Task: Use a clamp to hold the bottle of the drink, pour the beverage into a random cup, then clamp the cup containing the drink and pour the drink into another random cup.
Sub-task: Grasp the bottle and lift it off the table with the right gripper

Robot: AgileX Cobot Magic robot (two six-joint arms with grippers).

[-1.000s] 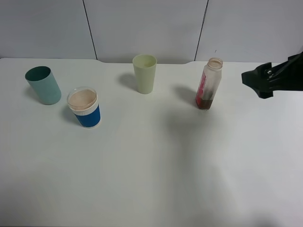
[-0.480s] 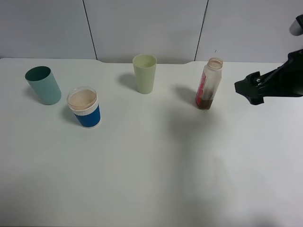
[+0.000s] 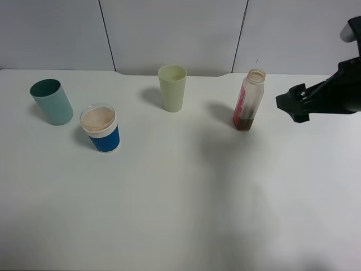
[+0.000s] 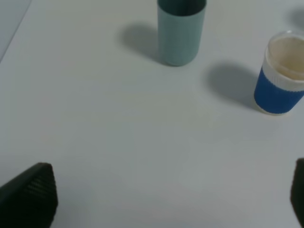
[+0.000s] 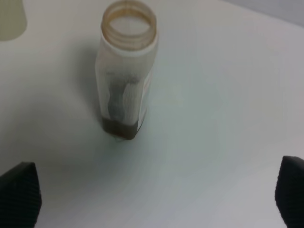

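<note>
**Exterior high:** bottle (image 3: 249, 100), uncapped, upright on table (image 3: 180, 203). The beverage (image 3: 244, 125) is a shallow brown layer at its base. Pale yellow-green tumbler (image 3: 172, 87) well apart; blue cup (image 3: 101, 129) and teal tumbler (image 3: 51, 101) beyond. Right gripper (image 3: 293, 104) near bottle, not touching.

**Left wrist:** left gripper (image 4: 164, 199), jaws spread wide, empty.

**Right wrist:** jaws spread wide, empty; bottle ahead, untouched.

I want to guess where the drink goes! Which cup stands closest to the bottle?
The tall pale yellow-green cup, alone mid-table. The teal cup and the short blue-and-white cup stand much farther from the bottle.
</note>
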